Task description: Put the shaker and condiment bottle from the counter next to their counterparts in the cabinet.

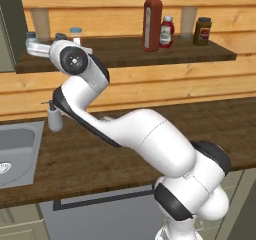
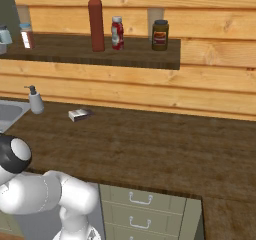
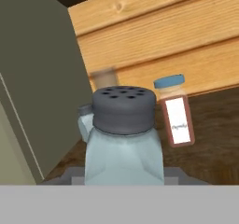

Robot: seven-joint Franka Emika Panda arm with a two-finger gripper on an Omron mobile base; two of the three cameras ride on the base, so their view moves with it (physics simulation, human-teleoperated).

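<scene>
At the far left end of the cabinet [image 1: 125, 54] shelf, we hold the shaker [image 3: 123, 139] in our end effector [image 3: 123, 178], its jaws closed against the pale translucent body just below the dark perforated cap. The shaker sits upright in the grip, which we judge keeps its contents in and lets it come down flat on the dark board. Just behind it to the left peeks its twin shaker [image 3: 85, 121], the counterpart we are meant to set it beside, so the approach from this side looks deliberate. A spice jar with a blue lid [image 3: 175, 110] and white label stands on the shelf near the right of the held shaker.

The tall red condiment bottle [image 1: 152, 21] already stands on the shelf, touching or just beside the short red bottle [image 1: 167, 32] with the white label, with a brown jar [image 1: 202, 31] further along. By our reading that half of the job is done, and only lowering and releasing the shaker remains.

Down on the bench [image 2: 150, 149], a white pump dispenser [image 2: 34, 99] stands by the sink [image 1: 17, 149], and a small box [image 2: 80, 114] lies apart.
</scene>
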